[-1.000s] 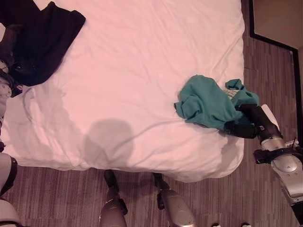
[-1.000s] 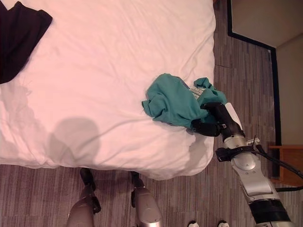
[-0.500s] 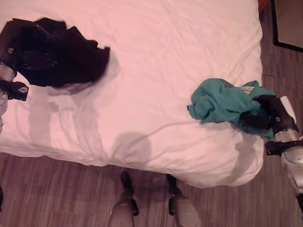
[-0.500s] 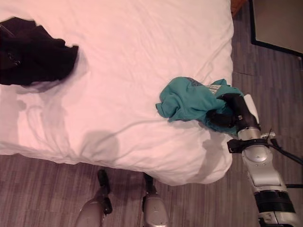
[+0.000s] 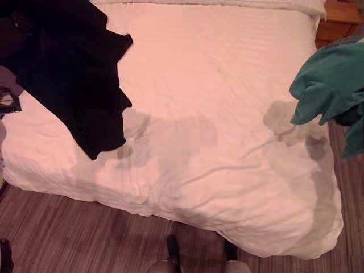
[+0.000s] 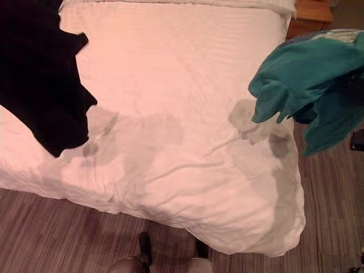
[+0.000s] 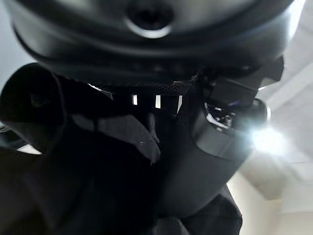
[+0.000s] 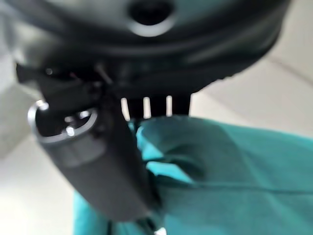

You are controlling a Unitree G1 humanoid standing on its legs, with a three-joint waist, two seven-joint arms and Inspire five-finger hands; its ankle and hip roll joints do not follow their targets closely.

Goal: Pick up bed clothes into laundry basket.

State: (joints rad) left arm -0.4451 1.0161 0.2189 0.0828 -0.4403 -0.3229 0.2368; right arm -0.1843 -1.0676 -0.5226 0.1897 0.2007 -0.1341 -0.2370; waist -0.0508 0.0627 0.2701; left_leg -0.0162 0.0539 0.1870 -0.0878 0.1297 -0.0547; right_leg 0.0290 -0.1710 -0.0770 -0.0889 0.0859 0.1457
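left hand (image 7: 195, 161): you see it clenched on the black garment (image 5: 62, 74), hanging over the bed (image 5: 216, 114).
right hand (image 8: 93, 161): clenched on the teal shirt (image 6: 307, 79).

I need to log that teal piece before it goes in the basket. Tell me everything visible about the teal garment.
The teal garment is soft, matte knit-looking cloth, bunched and crumpled into hanging folds. It is lifted off the white bed, hanging at the bed's right edge with its shadow on the sheet below. A paler strip shows along its top edge. In the right wrist view the right hand has its fingers curled into the cloth, holding it. Nothing else touches it.
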